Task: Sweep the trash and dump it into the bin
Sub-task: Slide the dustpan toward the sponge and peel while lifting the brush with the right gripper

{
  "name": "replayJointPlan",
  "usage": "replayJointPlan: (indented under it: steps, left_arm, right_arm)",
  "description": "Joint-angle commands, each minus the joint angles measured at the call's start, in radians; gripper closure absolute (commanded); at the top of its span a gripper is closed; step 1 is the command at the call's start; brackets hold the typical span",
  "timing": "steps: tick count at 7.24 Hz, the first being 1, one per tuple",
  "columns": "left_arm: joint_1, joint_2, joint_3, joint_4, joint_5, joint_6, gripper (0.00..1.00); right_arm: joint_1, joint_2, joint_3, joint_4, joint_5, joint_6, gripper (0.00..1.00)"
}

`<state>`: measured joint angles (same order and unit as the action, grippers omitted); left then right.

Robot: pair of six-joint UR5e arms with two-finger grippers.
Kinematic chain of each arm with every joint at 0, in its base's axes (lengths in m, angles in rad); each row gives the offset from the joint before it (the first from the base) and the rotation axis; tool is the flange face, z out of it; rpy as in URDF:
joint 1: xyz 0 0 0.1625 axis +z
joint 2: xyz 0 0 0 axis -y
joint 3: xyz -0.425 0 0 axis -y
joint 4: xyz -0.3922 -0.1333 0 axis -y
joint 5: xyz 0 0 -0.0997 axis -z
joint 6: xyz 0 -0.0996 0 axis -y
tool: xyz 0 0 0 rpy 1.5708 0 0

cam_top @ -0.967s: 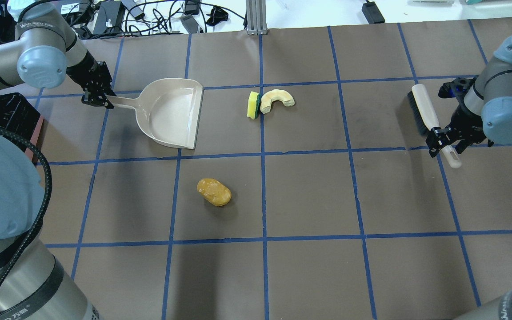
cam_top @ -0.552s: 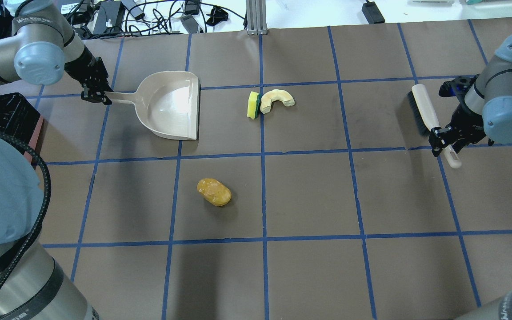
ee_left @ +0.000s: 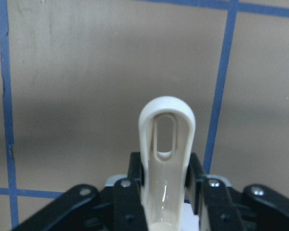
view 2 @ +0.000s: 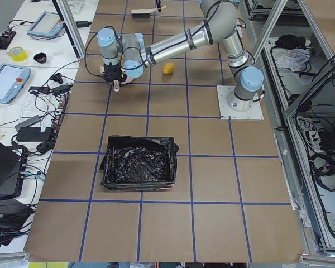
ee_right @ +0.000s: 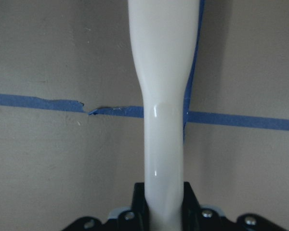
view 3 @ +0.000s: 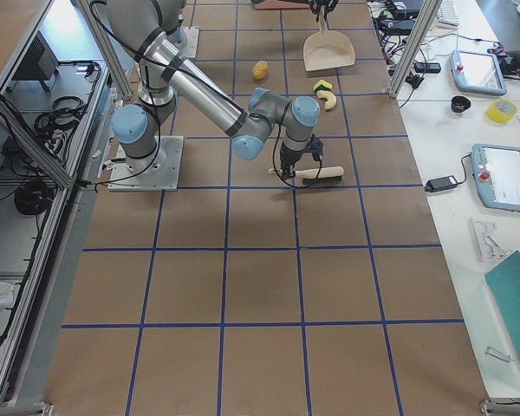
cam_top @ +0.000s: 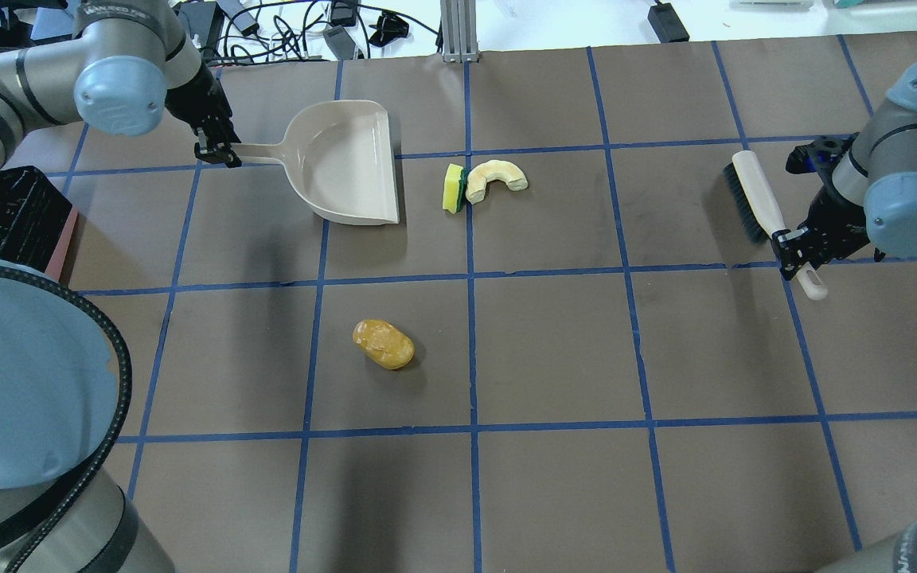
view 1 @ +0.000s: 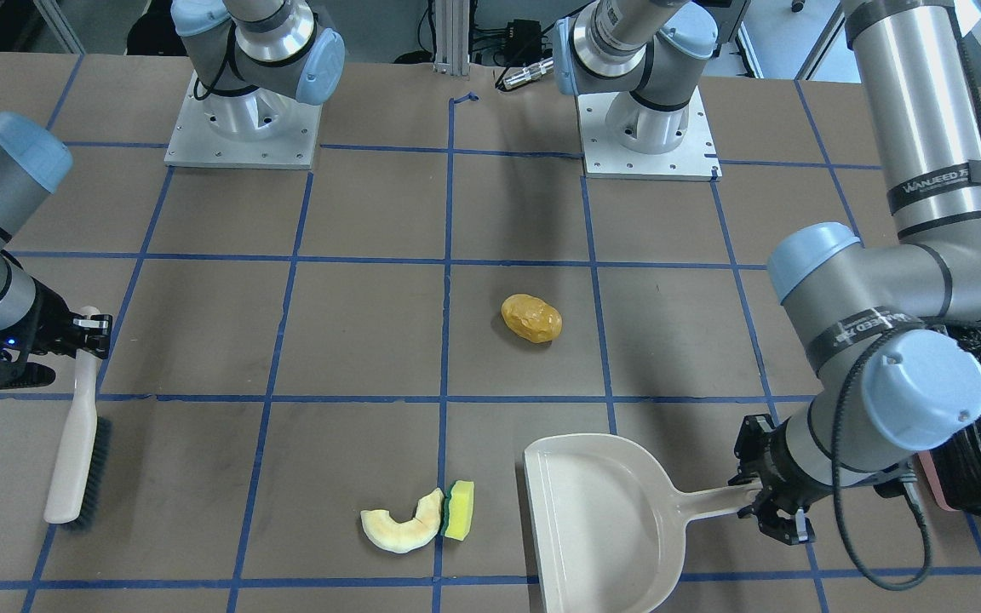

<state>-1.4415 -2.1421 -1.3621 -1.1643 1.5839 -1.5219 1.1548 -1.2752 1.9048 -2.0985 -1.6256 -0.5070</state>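
Observation:
The trash lies on the brown table: a yellow-brown potato-like lump [cam_top: 383,344] near the middle, and a yellow-and-green sponge [cam_top: 454,188] touching a cream melon slice [cam_top: 497,178] farther back. My left gripper [cam_top: 216,151] is shut on the handle [ee_left: 166,144] of the beige dustpan [cam_top: 347,163], whose mouth faces the sponge a short gap away. My right gripper [cam_top: 794,251] is shut on the handle [ee_right: 163,120] of the beige brush [cam_top: 757,195], far right of the trash. The bin [cam_top: 5,215], pink with a black bag, stands at the left edge.
Cables and power bricks [cam_top: 267,24] lie beyond the table's far edge, beside an aluminium post [cam_top: 458,32]. The two arm bases [view 1: 239,119] [view 1: 648,128] stand on the robot's side. Blue tape lines grid the table.
My left gripper has carried the dustpan to the right and toward the far edge, bringing its mouth closer to the sponge. The right gripper and brush have barely moved. The trash has not moved.

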Motion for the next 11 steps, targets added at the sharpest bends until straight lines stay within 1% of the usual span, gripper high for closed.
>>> replayJointPlan:
  steps: [1,2,3,5,7,8,10,11]
  left_arm:
    - [-0.062,-0.007,-0.003,-0.014,0.021,0.021,1.00]
    - [-0.089,-0.005,-0.006,-0.032,0.040,0.029,1.00]
    - [-0.106,0.004,-0.006,-0.069,0.056,0.029,1.00]
    - [-0.112,-0.010,-0.011,-0.069,0.083,0.017,1.00]
    - [-0.123,-0.013,-0.015,-0.069,0.097,0.008,1.00]
    - [-0.128,-0.013,-0.015,-0.068,0.094,0.006,1.00]
    - [-0.129,-0.007,-0.012,-0.061,0.088,-0.004,1.00]
    - [-0.129,-0.008,-0.011,-0.057,0.087,-0.009,1.00]
  right_arm:
    - [0.025,-0.028,-0.007,0.000,0.003,0.018,0.92]
    - [0.070,-0.029,-0.029,0.000,0.003,0.071,0.92]
    - [0.130,-0.024,-0.074,0.015,0.000,0.149,0.92]
    - [0.233,-0.001,-0.096,0.052,0.004,0.313,0.92]
    - [0.380,0.023,-0.114,0.051,0.082,0.492,0.91]
    - [0.437,0.040,-0.145,0.067,0.084,0.554,0.91]
    - [0.524,0.094,-0.179,0.080,0.082,0.579,0.90]
    - [0.561,0.118,-0.226,0.119,0.082,0.626,0.90]
